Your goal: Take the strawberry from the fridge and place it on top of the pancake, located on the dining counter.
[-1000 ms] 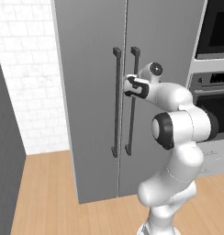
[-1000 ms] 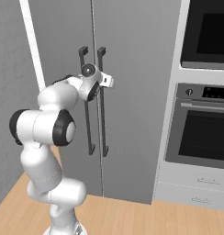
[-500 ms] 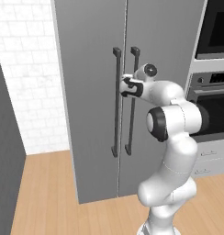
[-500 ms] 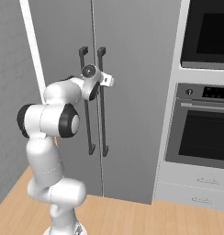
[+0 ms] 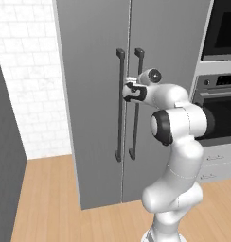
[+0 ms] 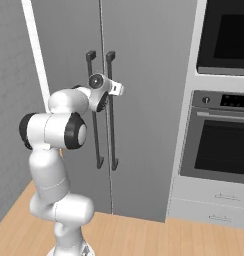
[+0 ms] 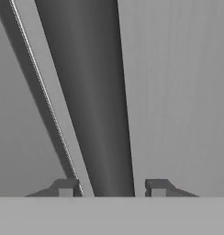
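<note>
The tall grey fridge [image 5: 89, 71] [image 6: 144, 125] stands with both doors shut. Its two dark bar handles [image 5: 119, 108] [image 6: 110, 110] run side by side along the door seam. My gripper [image 5: 128, 92] [image 6: 116, 90] is up against them at upper handle height. In the hand view one handle [image 7: 91, 92] passes between my fingertips [image 7: 65, 186], with a small gap on each side, so the gripper [image 7: 111, 186] is open around it. The strawberry, the pancake and the dining counter are out of view.
A black-windowed wall oven [image 5: 221, 108] [image 6: 219, 145] with drawers below stands just right of the fridge. A white brick wall [image 5: 27, 71] and a dark grey panel [image 5: 4, 165] are on the left. Light wooden floor [image 5: 46, 198] lies in front.
My hand has shifted slightly left along the fridge front towards the handles, and my elbow has risen. The doors have stayed shut.
</note>
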{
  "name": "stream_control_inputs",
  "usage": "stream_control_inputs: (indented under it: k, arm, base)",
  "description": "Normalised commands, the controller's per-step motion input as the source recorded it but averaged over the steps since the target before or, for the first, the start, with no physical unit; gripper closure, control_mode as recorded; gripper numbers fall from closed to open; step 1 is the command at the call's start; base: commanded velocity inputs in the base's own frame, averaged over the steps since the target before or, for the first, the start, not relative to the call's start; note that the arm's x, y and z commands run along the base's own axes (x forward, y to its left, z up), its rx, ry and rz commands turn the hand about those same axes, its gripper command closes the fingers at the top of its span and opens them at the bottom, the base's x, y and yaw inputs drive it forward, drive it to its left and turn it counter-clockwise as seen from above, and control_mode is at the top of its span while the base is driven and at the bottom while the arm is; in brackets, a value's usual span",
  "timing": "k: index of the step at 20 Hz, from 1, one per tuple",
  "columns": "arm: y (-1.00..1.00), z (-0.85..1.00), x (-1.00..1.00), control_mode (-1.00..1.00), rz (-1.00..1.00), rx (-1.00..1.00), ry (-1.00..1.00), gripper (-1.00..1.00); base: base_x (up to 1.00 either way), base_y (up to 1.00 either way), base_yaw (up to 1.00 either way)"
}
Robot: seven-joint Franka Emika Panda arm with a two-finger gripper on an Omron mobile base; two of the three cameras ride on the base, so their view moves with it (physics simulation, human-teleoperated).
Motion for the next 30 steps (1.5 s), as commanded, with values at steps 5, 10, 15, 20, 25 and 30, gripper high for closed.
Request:
stream_control_inputs:
  k: [5, 10, 15, 20, 25, 30]
  arm:
    - [-0.76, -0.02, -0.37, -1.00, 0.15, 0.04, -0.03, 1.00]
    - [-0.99, 0.00, -0.78, -1.00, 0.18, 0.11, -0.06, 1.00]
    - [-1.00, 0.00, -0.81, -1.00, 0.22, 0.12, -0.07, 1.00]
    - [-1.00, 0.16, -0.47, -1.00, 0.22, 0.10, -0.01, 1.00]
    - [-0.86, 0.69, -0.10, -1.00, 0.17, 0.09, 0.00, 1.00]
    - [-0.66, 0.90, -0.10, -1.00, 0.06, 0.01, 0.00, -1.00]
  base:
    - [0.00, 0.00, 0.00]
    - [0.00, 0.00, 0.00]
    - [0.00, 0.00, 0.00]
    - [0.00, 0.00, 0.00]
    - [0.00, 0.00, 0.00]
    - [0.00, 0.00, 0.00]
